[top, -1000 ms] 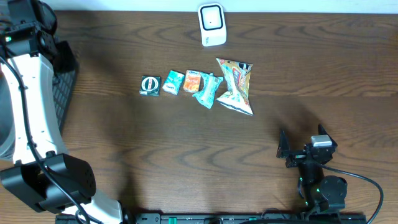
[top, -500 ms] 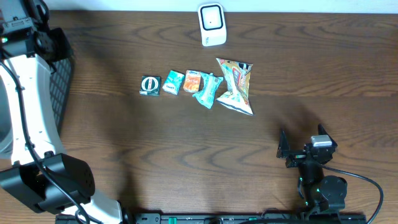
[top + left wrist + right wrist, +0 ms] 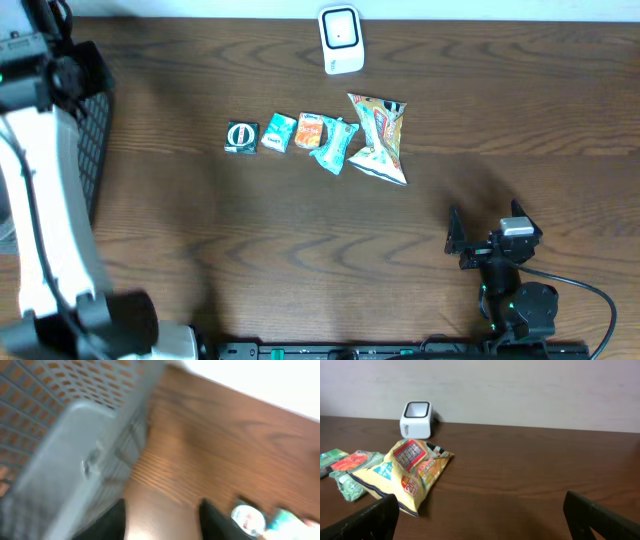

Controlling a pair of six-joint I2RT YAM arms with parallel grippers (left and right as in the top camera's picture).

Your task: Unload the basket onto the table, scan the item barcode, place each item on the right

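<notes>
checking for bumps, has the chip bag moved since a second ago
No. The chip bag lies at the same spot below and right of the white scanner, same tilt.

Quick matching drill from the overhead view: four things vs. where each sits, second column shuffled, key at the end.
Things:
1. white boxy barcode scanner
2. black square packet with a white ring
3. yellow-orange crinkled snack bag
4. dark mesh basket

Places:
A. right end of the item row
B. top centre of the table
C. left edge of the table
D. left end of the item row

Pairs: 1-B, 2-D, 3-A, 4-C
</notes>
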